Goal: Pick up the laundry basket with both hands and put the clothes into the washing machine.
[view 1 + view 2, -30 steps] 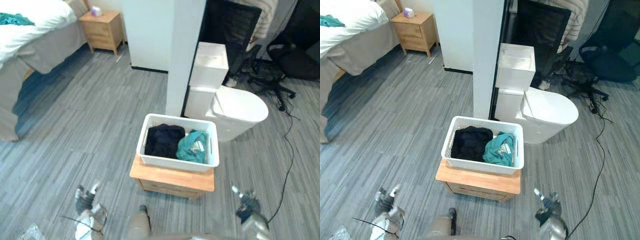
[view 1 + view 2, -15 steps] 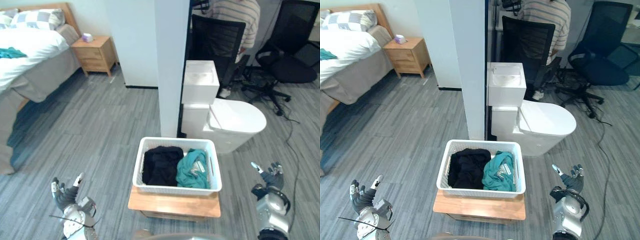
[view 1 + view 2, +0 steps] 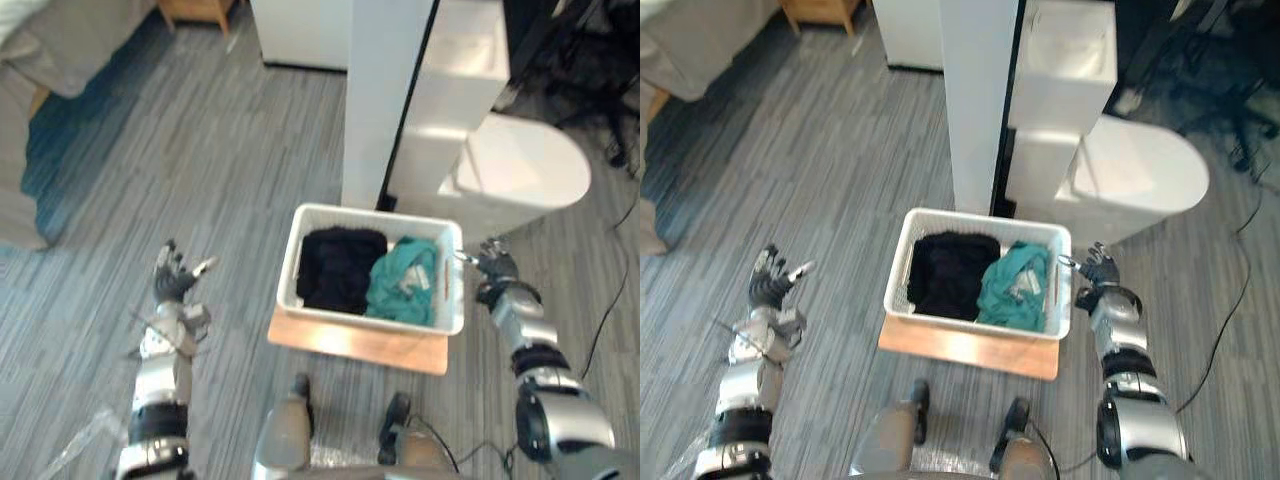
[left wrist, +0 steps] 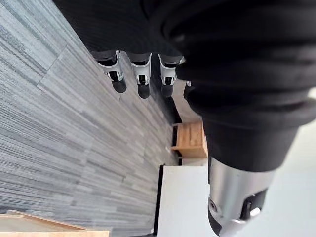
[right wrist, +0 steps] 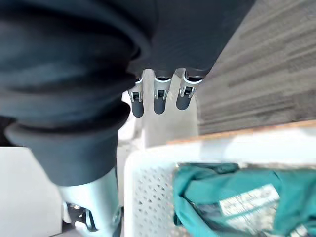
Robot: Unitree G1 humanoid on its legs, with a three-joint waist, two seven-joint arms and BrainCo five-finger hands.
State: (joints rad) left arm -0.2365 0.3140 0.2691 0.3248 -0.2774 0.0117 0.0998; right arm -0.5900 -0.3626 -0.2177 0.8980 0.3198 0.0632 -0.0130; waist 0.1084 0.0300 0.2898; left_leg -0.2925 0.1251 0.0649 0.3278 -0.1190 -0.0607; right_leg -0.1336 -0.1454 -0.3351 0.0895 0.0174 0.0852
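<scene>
Basket: white perforated plastic laundry basket [image 3: 372, 213] on low wooden table [image 3: 352, 346]
Right hand [image 3: 493, 266]: released, beside its rim, poised to grip
Left hand [image 3: 174, 278]: released, well apart

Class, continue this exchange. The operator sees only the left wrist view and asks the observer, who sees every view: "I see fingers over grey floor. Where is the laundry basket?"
Observer: The laundry basket sits on a low wooden table, off to the right of your left hand.
Operator: Is that hand near it?
Observer: No, bare floor separates them.
Operator: And the right hand?
Observer: The right hand, fingers open, is close beside the basket's right end.
</scene>
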